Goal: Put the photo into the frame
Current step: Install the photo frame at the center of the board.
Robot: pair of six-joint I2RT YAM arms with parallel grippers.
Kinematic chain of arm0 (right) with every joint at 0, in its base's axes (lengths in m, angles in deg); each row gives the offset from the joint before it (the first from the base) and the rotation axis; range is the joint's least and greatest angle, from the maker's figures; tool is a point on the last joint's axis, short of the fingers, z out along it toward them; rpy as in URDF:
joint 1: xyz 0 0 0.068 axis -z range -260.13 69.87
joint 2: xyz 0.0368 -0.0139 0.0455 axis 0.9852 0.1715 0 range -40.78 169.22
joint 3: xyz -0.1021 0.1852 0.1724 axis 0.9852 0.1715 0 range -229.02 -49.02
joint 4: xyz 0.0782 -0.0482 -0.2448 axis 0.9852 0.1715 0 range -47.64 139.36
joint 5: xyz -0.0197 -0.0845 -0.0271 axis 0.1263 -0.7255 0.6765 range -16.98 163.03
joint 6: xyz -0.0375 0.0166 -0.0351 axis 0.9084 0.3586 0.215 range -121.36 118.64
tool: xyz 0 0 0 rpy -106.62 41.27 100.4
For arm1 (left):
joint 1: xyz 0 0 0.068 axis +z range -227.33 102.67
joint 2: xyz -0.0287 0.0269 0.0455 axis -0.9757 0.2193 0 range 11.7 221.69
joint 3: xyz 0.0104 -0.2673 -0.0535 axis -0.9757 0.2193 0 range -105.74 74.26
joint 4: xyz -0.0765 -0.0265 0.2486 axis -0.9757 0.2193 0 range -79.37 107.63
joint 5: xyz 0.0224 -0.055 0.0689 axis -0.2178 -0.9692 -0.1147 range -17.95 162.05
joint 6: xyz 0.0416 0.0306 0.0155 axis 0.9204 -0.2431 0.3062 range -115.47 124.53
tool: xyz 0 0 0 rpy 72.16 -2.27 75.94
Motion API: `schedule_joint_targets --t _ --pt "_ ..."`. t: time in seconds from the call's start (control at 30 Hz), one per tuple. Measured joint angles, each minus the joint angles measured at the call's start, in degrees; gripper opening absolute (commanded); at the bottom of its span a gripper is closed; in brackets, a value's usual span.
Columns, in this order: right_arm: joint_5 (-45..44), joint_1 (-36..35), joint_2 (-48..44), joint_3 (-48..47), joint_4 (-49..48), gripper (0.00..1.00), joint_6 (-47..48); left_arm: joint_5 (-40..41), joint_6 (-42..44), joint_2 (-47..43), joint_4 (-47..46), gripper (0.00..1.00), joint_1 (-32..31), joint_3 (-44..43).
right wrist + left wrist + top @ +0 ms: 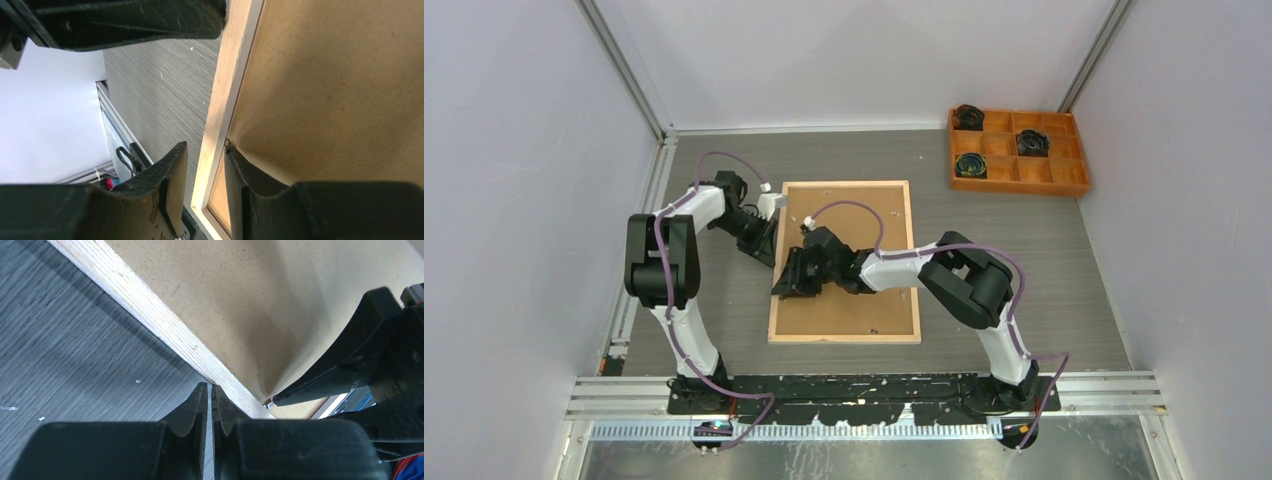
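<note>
Now: closing up the frame [854, 337]; photo unseen, I judge it under the board [864, 310].
Next: press board's left edge flat inside the rail [776, 300].
Left gripper [210, 387]: closed, empty, tips at left rail.
Frame: back up on counter [1044, 260], pale wood, brown board inside.
Right gripper [205, 150]: open, straddling that rail.

Left gripper [768, 256], right gripper [786, 286] crowd frame [849, 338] 9 o'clock rail, tray [1019, 187] at 2 o'clock, table [1024, 285] open 3 to 6 o'clock
</note>
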Motion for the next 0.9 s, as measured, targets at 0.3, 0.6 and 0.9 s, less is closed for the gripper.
schedule_joint_targets --t 0.3,0.6,0.9 --pt "0.9 7.1 -2.7 -0.4 1.9 0.48 2.5 0.2 -1.7 2.3 0.8 0.21 0.7 -6.0" --pt "2.6 19.2 -0.6 -9.8 6.0 0.50 5.9 -1.0 -6.2 9.0 0.6 0.21 1.4 -14.2" --pt "6.4 21.9 11.9 -22.6 9.6 0.46 7.7 -4.1 -7.5 12.0 1.3 0.12 1.6 -16.1"
